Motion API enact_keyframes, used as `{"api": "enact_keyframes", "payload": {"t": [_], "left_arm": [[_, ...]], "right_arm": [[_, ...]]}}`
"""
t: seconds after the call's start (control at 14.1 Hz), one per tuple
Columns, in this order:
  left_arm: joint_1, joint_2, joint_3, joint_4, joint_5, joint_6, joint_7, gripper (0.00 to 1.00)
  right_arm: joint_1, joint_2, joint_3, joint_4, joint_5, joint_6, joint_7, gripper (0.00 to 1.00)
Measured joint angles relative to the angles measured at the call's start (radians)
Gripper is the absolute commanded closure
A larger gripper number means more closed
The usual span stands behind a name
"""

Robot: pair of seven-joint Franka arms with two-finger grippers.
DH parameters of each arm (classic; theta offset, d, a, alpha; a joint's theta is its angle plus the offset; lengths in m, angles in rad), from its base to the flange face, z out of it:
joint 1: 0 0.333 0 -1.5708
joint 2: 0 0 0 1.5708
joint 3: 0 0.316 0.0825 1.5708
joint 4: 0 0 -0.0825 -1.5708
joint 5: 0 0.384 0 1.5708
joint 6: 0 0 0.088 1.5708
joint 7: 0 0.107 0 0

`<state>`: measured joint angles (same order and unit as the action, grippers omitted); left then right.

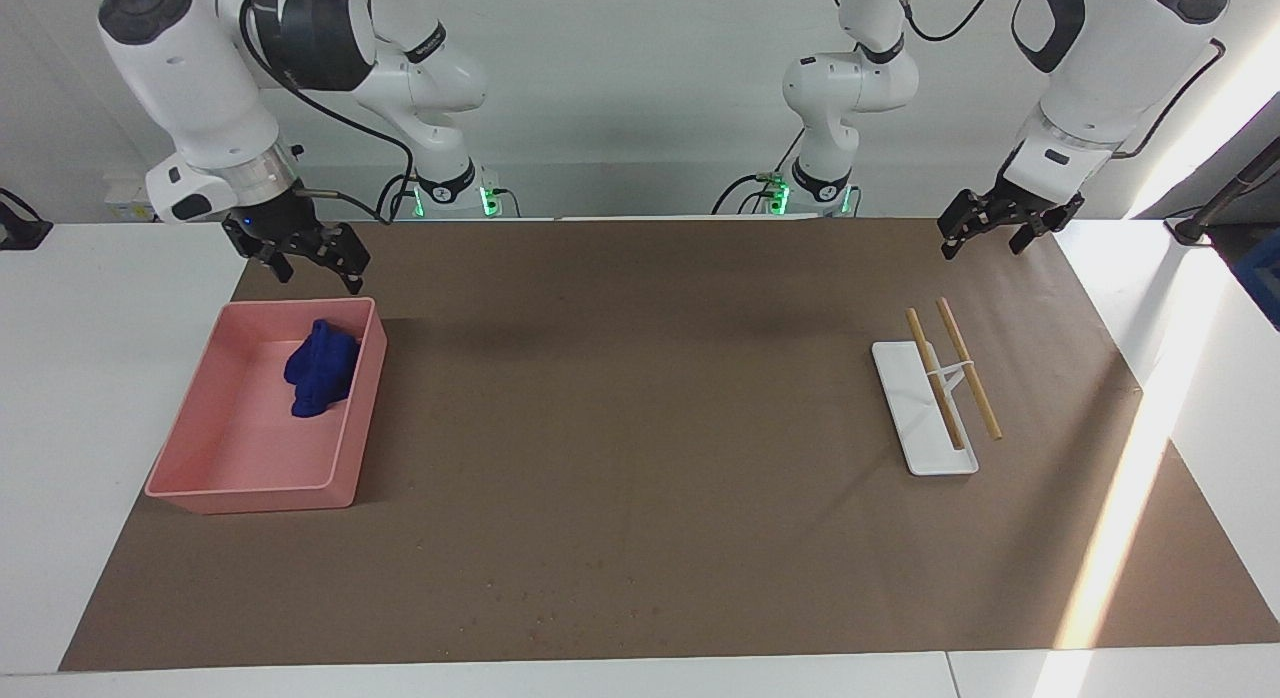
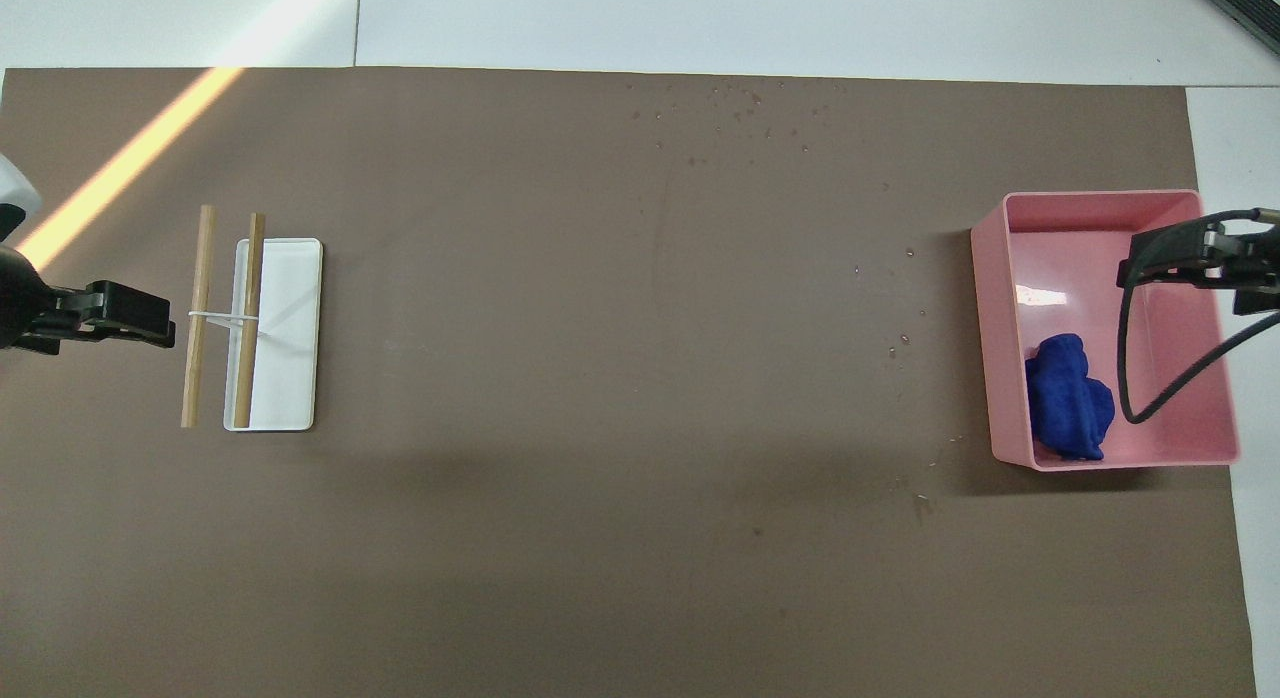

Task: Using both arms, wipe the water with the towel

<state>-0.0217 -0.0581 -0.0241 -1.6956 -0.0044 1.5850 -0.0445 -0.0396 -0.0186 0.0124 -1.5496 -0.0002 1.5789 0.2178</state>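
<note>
The deep-blue towel [image 1: 320, 368] lies bunched in the pink tray [image 1: 350, 428], against the wall that faces the table's middle, in the part nearer the robots; it also shows in the overhead view [image 2: 1068, 398]. My right gripper [image 1: 305, 258] hangs open and empty in the air over the tray [image 2: 985, 328], well above the towel; the overhead view shows it [image 2: 1190, 263] over the tray's side toward the right arm's end. My left gripper [image 1: 990, 228] [image 2: 120, 313] waits, open and empty, over the mat at the left arm's end. Water drops [image 1: 560, 608] [image 2: 740, 103] dot the mat's edge farthest from the robots.
A white flat stand [image 1: 925, 418] [image 2: 290, 328] with two wooden sticks [image 1: 965, 368] [image 2: 200, 318] joined by a white band lies toward the left arm's end. A few more drops [image 2: 900, 338] lie on the brown mat beside the tray.
</note>
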Motion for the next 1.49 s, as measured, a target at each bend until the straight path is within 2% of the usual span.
{"api": "enact_keyframes", "payload": {"t": [0.14,0.35,1.49], "left_arm": [[0.0,0.0,0.0,0.0,0.0,0.0,0.0,0.0],[0.0,0.0,0.0,0.0,0.0,0.0,0.0,0.0],[-0.01,0.0,-0.002,0.0,-0.001,0.009,0.0,0.0]], "right_arm": [[-0.005,0.011,-0.001,0.037,0.0,-0.064,-0.009,0.0],[-0.006,0.015,-0.005,0.039,0.0,-0.128,-0.028,0.0],[-0.004,0.015,-0.004,0.025,0.0,-0.102,-0.031,0.0]]}}
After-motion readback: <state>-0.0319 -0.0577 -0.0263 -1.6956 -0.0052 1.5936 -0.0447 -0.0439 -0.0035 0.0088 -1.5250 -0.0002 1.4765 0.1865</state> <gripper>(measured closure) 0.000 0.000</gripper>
